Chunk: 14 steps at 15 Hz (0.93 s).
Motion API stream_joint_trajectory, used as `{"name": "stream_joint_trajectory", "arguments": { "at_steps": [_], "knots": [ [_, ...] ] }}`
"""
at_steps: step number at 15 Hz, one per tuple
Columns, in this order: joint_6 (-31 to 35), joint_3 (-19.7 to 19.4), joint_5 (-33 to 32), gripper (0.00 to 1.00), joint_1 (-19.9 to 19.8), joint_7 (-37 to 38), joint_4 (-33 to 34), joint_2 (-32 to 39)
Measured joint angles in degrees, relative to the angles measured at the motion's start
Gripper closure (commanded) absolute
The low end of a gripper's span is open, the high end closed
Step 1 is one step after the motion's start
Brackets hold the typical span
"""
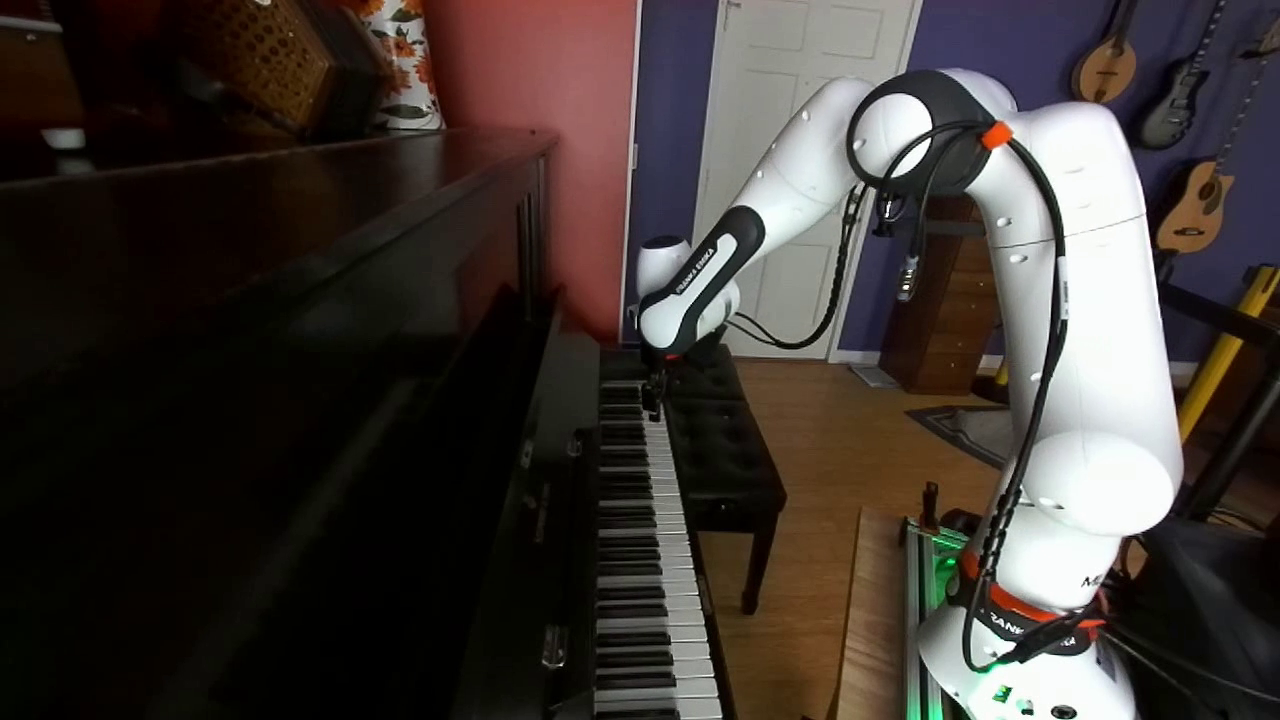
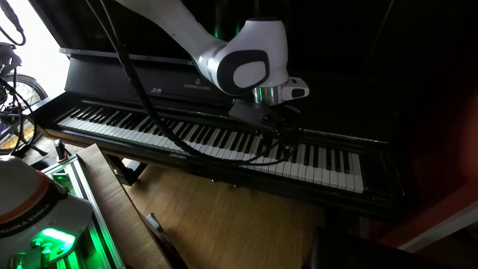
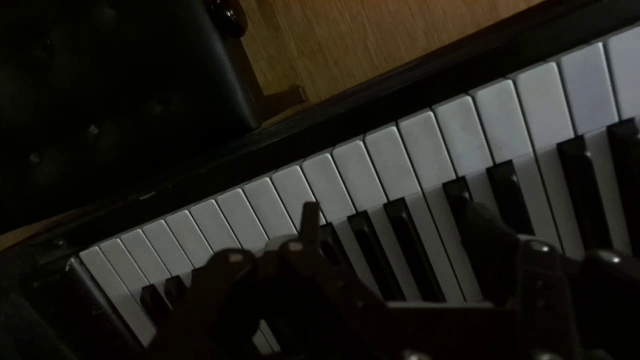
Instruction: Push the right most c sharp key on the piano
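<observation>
The big dark piano (image 2: 201,97) stands just beside the black bench (image 1: 725,455), its keys (image 3: 425,145) on the bench side. The tool (image 1: 653,402) is over the keys, near the bench, its two fingers (image 3: 311,220) spread and nothing between them; I can't tell if it touches a key. It may push the wrong key, because the keys are thin and close, and the tool hides some black ones in the wrist view. With its fingers apart, two might go down at once.
</observation>
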Motion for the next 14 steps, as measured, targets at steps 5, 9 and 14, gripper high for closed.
{"name": "stream_joint_trajectory", "arguments": {
  "at_steps": [5, 9, 14],
  "knots": [
    [-0.43, 2.08, 3.0, 0.96, -2.35, -2.64, 4.77, 5.03],
    [-0.44, 3.68, 4.67, 1.0, -4.0, -3.76, 8.2, 8.18],
    [-0.44, 4.05, 5.74, 1.0, -4.78, -3.04, 12.59, 11.72]
  ]
}}
